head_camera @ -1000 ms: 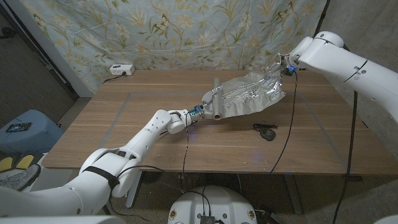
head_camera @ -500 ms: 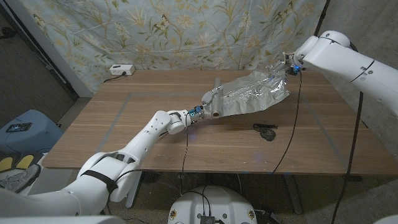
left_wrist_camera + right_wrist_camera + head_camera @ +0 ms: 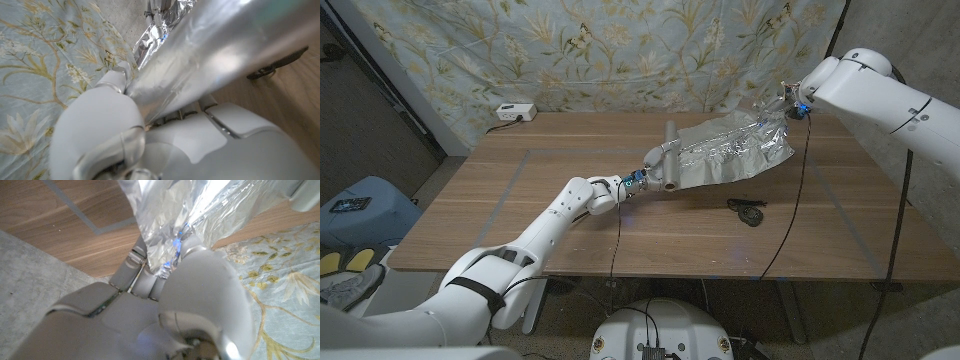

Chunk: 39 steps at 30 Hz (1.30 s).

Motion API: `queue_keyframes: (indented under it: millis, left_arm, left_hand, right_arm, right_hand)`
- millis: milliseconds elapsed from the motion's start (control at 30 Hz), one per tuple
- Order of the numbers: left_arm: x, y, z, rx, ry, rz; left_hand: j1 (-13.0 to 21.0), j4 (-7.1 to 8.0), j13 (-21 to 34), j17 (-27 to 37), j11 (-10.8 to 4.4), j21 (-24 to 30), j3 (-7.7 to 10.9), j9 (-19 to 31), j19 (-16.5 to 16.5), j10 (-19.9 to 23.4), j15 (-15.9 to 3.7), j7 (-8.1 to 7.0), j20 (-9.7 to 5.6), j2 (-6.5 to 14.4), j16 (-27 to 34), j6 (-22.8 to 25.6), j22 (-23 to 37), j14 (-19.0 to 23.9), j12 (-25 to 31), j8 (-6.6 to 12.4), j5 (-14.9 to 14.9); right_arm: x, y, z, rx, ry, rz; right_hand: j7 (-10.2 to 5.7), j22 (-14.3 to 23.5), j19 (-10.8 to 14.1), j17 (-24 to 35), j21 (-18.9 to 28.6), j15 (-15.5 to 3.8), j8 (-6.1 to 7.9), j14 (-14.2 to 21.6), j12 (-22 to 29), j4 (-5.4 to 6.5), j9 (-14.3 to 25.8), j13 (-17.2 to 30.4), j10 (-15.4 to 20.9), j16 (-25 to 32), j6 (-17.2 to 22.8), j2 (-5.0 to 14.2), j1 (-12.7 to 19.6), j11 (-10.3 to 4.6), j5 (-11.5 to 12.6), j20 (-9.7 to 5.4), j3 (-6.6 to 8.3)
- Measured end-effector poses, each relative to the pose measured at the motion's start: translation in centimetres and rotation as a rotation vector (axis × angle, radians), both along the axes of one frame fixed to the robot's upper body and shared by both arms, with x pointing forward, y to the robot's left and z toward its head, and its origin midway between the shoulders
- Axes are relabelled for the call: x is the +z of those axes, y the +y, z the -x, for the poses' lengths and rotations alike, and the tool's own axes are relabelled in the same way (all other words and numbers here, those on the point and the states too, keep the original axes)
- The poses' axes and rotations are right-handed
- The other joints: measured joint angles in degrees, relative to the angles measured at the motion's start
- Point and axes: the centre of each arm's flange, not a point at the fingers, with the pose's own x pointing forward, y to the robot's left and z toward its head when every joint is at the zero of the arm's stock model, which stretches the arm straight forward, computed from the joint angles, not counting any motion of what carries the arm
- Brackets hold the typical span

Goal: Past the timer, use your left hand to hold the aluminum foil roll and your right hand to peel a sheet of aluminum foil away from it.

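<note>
No words, numbers or signs can be read on anything here. The small white timer (image 3: 515, 111) at about ten o'clock on the wooden table (image 3: 560, 160) is too far off and too small to show any writing.

Bare table (image 3: 520, 200) left of foil sheet (image 3: 730, 155)

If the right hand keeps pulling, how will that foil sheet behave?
Probably floppy: the foil sheet sags and crinkles between the roll in the left hand and the right hand. Likely tears easily, since the pinched corner is already crumpled.
</note>
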Motion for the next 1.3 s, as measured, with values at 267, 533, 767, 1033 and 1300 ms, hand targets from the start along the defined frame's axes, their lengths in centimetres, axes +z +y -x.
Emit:
queue_keyframes:
  millis: [267,533,767,1033,1300]
  left_arm:
    - [0.2,0.4,0.2,0.025,-0.009,-0.008]
    - [0.4,1.3,0.7,0.054,-0.024,-0.004]
    - [0.6,3.3,1.2,0.090,-0.053,-0.002]
    - [1.4,5.0,1.6,0.117,-0.089,0.007]
    - [1.8,5.9,1.7,0.127,-0.109,0.009]
  left_hand:
    - [2.1,0.22,0.0,0.0,-0.80,0.3,0.53,0.0,0.8,1.8,-0.84,-0.43,-0.44,0.3,0.5,2.0,0.0,1.4,0.6,0.35,0.2]
    - [2.3,0.39,0.1,0.0,-0.79,0.2,0.70,0.0,1.0,1.8,-0.84,-0.49,-0.63,0.5,0.5,2.5,0.0,1.4,0.6,0.34,0.2]
    - [2.3,0.38,0.1,-0.3,-0.79,0.2,0.70,0.0,1.0,1.8,-0.84,-0.49,-0.63,0.5,0.5,2.5,0.0,1.4,0.6,0.34,0.2]
    - [2.5,0.37,0.1,-0.3,-0.79,0.2,0.69,0.0,1.0,1.8,-0.84,-0.48,-0.63,0.6,0.5,2.5,0.0,1.4,0.6,0.34,0.2]
    - [2.5,0.62,0.1,-0.3,-0.78,0.2,0.93,0.0,1.0,1.8,-0.83,-0.48,-0.63,0.6,0.6,2.5,0.0,1.4,0.6,0.07,0.4]
  right_arm:
    - [-0.1,0.1,0.2,0.006,-0.012,-0.005]
    - [-0.1,0.6,0.4,0.020,-0.026,-0.005]
    - [0.1,1.9,0.9,0.044,-0.055,-0.003]
    - [0.3,3.5,1.2,0.069,-0.079,-0.003]
    - [0.7,4.5,1.4,0.088,-0.097,-0.005]
  right_hand:
    - [-0.01,-0.2,0.0,0.3,0.4,0.05,0.00,0.1,0.0,-0.01,0.0,0.0,0.0,0.0,0.0,0.00,0.0,0.00,0.0,0.00,-0.01]
    - [-0.01,-0.3,-0.2,0.5,0.7,0.06,0.00,0.1,0.0,-0.01,0.2,0.0,0.0,-0.4,0.0,0.00,0.0,0.01,-0.1,-0.21,-0.01]
    - [-0.02,-0.3,-0.7,0.5,1.1,0.08,-0.45,0.0,-0.1,-0.01,0.3,0.0,0.0,-0.8,0.0,0.00,0.0,0.01,-0.1,-0.11,-0.01]
    - [-0.02,-0.5,-0.7,0.8,1.3,0.11,-0.45,0.0,-0.2,0.23,0.3,0.1,-0.1,-0.9,0.0,0.00,0.0,0.11,-0.3,-0.11,0.23]
    - [0.00,-0.5,-1.1,0.8,1.7,-0.01,-0.94,-0.3,0.0,0.23,0.3,0.1,-0.5,-1.3,0.0,0.00,0.0,0.11,-0.3,0.31,0.24]
